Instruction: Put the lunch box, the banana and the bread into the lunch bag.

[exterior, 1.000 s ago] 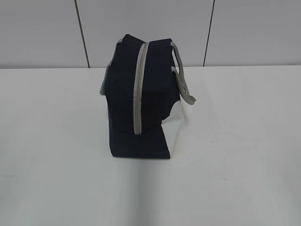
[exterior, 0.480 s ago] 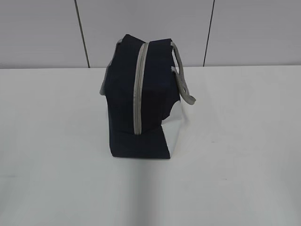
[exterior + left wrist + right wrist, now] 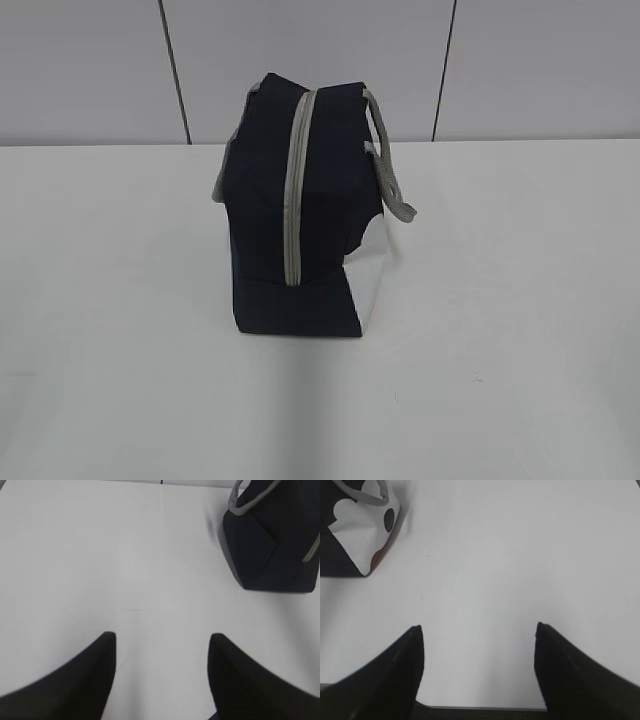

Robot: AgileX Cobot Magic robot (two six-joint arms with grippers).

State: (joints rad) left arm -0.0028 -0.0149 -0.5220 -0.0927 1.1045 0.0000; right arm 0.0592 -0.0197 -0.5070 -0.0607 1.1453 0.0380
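The lunch bag [image 3: 290,230] stands upright, zipper running toward the camera; both claws [image 3: 161,645] [image 3: 477,630] released, empty.

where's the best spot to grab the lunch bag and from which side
Probably the grey strap handle that loops out clear of the right side of the lunch bag. It stands away from the fabric, so open jaws could close across it. The right gripper is open over bare table on that side and could come in from the right; the zipped top looks too broad to pinch.
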